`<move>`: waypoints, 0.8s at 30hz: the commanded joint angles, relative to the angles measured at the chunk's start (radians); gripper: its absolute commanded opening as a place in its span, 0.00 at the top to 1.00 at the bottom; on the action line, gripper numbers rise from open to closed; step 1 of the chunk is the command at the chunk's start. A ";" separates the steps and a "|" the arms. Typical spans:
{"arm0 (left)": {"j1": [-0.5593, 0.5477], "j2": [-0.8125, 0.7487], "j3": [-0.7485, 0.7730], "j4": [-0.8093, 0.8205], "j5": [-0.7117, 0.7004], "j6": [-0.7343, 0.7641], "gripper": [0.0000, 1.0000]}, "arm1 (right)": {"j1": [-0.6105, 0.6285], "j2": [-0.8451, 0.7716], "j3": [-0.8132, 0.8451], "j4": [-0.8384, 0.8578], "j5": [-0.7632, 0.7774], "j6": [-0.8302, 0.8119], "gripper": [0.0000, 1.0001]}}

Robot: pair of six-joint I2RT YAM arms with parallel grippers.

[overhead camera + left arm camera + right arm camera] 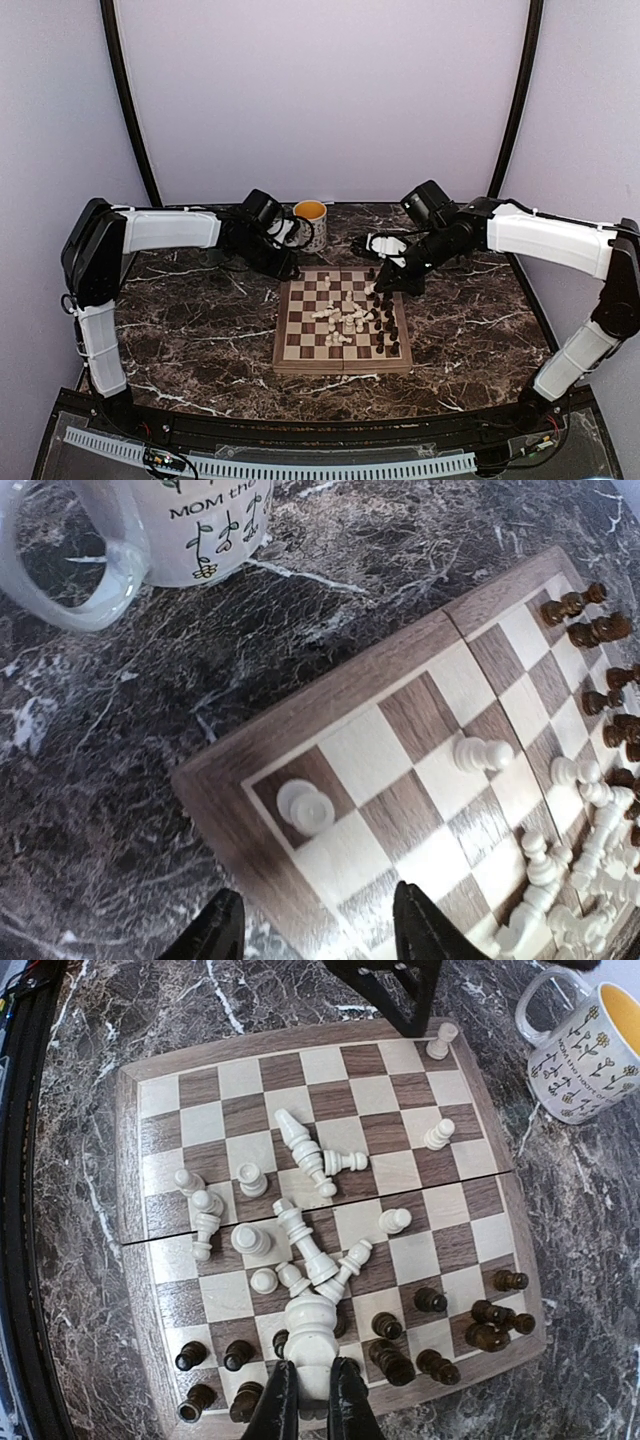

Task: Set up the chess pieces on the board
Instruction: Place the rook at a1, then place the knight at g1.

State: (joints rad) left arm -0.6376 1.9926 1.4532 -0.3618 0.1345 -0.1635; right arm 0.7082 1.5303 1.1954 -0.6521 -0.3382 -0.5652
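**Right gripper** (312, 1370): jaws narrow, clamped on one cream-white piece (311, 1325). The piece's long axis lies in line with the fingers, its rounded end pointing away from the wrist, above the dark pieces (432, 1300). These mostly stand along the side of the board (262, 1072) that faces the bench's right edge.

**Left gripper** (316, 890): jaws wide and holding nothing, over the board's far-left corner. A cream pawn (305, 805) stands upright on the corner square.

**Loose cream pieces** (300, 1145): clustered mid-board. Several lie on their sides, long axes diagonal to the checks.

**Board:** mid-bench (200, 330), slightly toward the right edge.

**Mug** (190, 530): near the far edge, apart from the board.
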 commanded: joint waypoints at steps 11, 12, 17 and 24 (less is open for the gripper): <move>0.219 -0.401 -0.181 -0.047 -0.158 -0.025 0.48 | 0.279 0.294 0.389 -0.248 0.376 -0.156 0.98; 0.234 -0.418 -0.201 -0.025 -0.154 -0.024 0.48 | 0.292 0.316 0.414 -0.259 0.381 -0.160 0.98; 0.303 -0.468 -0.268 0.044 -0.091 -0.044 0.48 | 0.352 0.431 0.530 -0.290 0.429 -0.172 0.99; 0.320 -0.501 -0.284 0.047 -0.078 -0.017 0.48 | 0.384 0.583 0.700 -0.389 0.367 -0.148 0.98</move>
State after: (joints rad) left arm -0.3264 1.5555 1.1835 -0.3424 0.0364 -0.1932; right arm 1.0718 2.0521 1.8061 -0.9634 0.0525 -0.7242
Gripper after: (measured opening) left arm 0.521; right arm 0.066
